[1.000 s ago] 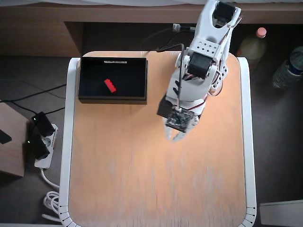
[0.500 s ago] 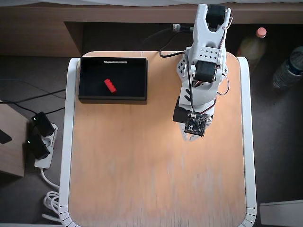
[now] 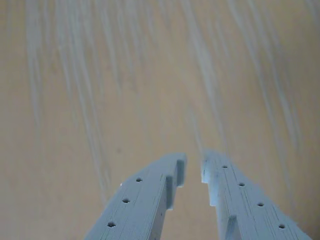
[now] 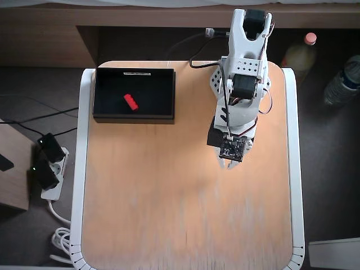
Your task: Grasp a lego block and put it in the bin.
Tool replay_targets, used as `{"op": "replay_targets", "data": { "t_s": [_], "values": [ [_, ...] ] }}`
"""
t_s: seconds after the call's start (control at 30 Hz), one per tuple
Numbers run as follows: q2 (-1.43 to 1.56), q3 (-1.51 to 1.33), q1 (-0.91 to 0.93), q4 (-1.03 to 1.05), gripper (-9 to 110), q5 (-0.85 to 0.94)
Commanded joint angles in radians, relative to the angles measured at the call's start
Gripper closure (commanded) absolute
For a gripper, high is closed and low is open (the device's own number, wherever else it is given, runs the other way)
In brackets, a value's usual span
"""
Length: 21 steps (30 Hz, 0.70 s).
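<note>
The red lego block lies inside the black bin at the table's back left in the overhead view, with a white label strip on the bin's far rim. My gripper hangs over the bare wooden table, well to the right of the bin. In the wrist view the gripper shows two pale blue fingers with a narrow gap between the tips and nothing between them. The block and the bin are out of the wrist view.
The table is light wood with a white rim. A power strip and cables lie on the floor at the left. Two bottles stand off the table at the back right.
</note>
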<state>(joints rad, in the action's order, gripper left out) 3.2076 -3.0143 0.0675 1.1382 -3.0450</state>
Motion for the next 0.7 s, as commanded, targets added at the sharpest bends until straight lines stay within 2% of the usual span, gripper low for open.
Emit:
{"op": "replay_targets", "data": {
  "t_s": [0.0, 0.2, 0.33, 0.43, 0.67],
  "values": [
    [0.086, -0.117, -0.018, -0.031, 101, 0.009],
    [0.087, -0.161, -0.018, 0.054, 101, 0.049],
    [0.087, -0.161, -0.018, 0.189, 101, 0.061],
    [0.087, -0.161, -0.018, 0.189, 101, 0.141],
    [0.089, -0.161, -0.037, 0.189, 101, 0.143]
  ]
}}
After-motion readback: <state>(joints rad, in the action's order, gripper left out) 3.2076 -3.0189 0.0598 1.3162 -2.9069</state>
